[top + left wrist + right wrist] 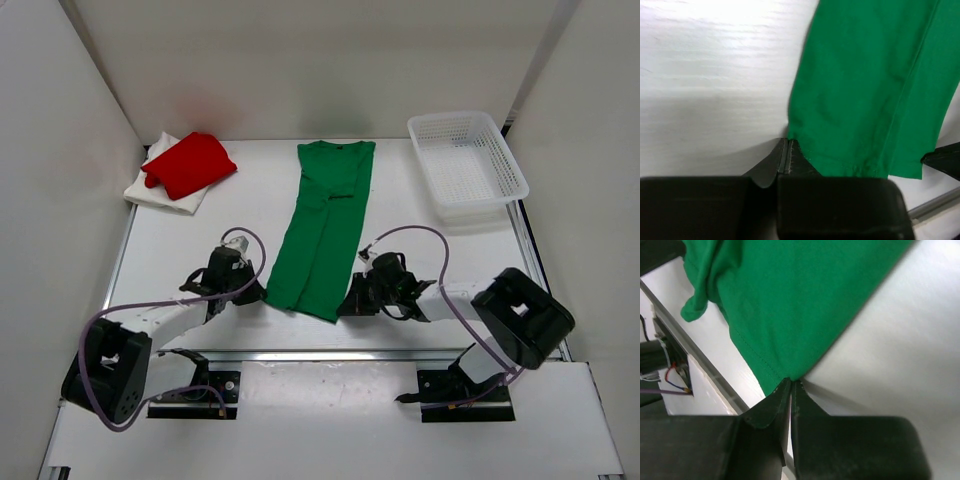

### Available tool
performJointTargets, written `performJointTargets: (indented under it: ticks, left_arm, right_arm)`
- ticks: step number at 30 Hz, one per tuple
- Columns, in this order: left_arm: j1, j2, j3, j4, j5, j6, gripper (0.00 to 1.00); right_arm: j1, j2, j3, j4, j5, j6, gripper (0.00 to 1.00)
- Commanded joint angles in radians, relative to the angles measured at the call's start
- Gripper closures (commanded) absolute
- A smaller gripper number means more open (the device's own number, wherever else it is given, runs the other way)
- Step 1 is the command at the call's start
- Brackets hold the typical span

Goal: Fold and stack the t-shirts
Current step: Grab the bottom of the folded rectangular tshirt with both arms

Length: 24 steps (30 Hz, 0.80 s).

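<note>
left gripper (786, 150): jaws pressed together, pinching the near left hem corner of the green shirt (325, 235); fingertips low on the table (200, 240). right gripper (791, 386): jaws pressed together, pinching the near right hem corner of the same shirt; also down at the table top. green shirt: folded lengthwise into a long narrow strip, lying flat mid-table, collar at the far end, hem at the near end between the two grippers, strip slanting slightly to the left toward the hem. red shirt (190, 163): folded, far left corner of the table, resting on the white shirt (160, 192), which is folded beneath it and shows at its near left side. basket (470, 207): white lattice, far right corner, well apart from all three shirts.
</note>
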Motion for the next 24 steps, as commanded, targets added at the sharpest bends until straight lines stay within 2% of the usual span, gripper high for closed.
performJointTargets:
  ticks: [1,6,11,15,16,19,21,24]
  left_arm:
    - [-0.041,-0.076,-0.019,-0.023,0.019,-0.029,1.00]
    - [-0.130,-0.225,-0.074,-0.118,0.021,-0.098,1.00]
    - [-0.223,-0.397,-0.148,-0.242,0.058,-0.184,1.00]
    - [-0.188,-0.554,-0.117,-0.331,0.114,-0.218,1.00]
    - [-0.178,-0.566,-0.079,-0.342,0.120,-0.213,1.00]
    - [-0.130,-0.488,0.047,-0.308,0.146,-0.174,1.00]
    - [-0.119,-0.399,0.143,-0.258,0.128,-0.152,1.00]
    - [-0.128,-0.157,0.293,-0.169,0.056,-0.114,1.00]
  right_arm:
    - [-0.016,-0.115,-0.068,-0.037,0.035,-0.022,1.00]
    - [-0.045,-0.306,-0.182,-0.152,0.031,-0.044,1.00]
    - [0.042,-0.480,-0.245,-0.269,0.101,0.017,1.00]
    - [0.119,-0.611,-0.239,-0.350,0.147,0.076,1.00]
    - [0.092,-0.630,-0.220,-0.372,0.145,0.063,1.00]
    - [-0.041,-0.631,-0.149,-0.389,0.082,-0.031,1.00]
    - [-0.129,-0.559,-0.060,-0.398,0.016,-0.104,1.00]
    - [-0.265,-0.410,0.064,-0.383,-0.056,-0.217,1.00]
